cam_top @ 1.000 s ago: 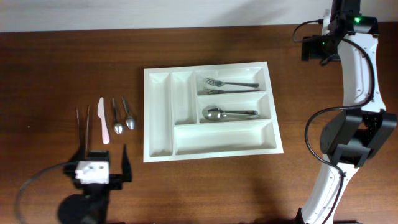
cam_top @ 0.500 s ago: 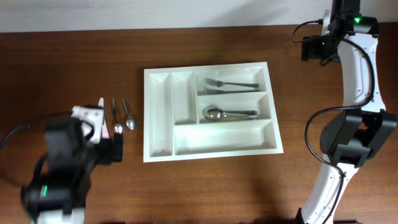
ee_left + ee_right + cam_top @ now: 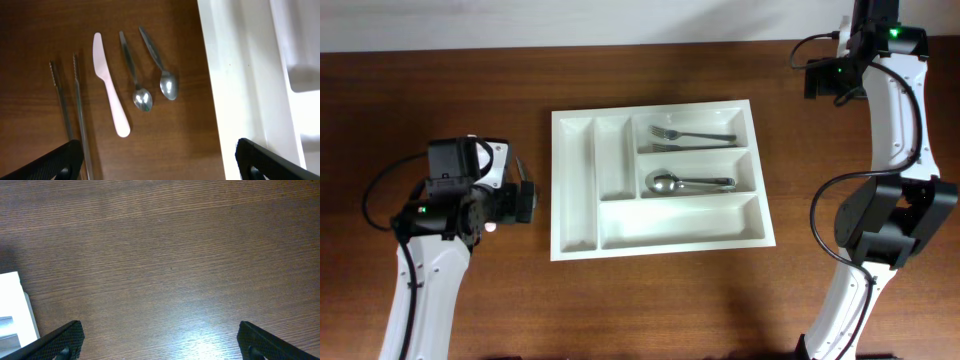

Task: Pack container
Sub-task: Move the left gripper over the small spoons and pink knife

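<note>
The white five-compartment container (image 3: 680, 222) lies mid-table and shows at the right of the left wrist view (image 3: 235, 75). Forks (image 3: 692, 138) lie in its upper long compartment and spoons (image 3: 685, 182) in the middle one. The other compartments look empty. My left gripper (image 3: 512, 196) is open and empty, hovering above loose cutlery left of the container. The left wrist view, with the gripper (image 3: 160, 167) at its bottom edge, shows two teaspoons (image 3: 159, 67), a pale pink knife (image 3: 110, 85) and two thin metal sticks (image 3: 70, 105). My right gripper (image 3: 825, 78) is open and empty, high at the back right.
The right wrist view shows the open gripper (image 3: 160, 342) over bare wood, with a corner of the container (image 3: 15, 310) at its left edge. The right arm's base (image 3: 880, 230) stands right of the container. The left arm hides the loose cutlery in the overhead view.
My left arm has swung down and away from the front edge and now hangs over the loose cutlery beside the container. The right arm has not moved.
</note>
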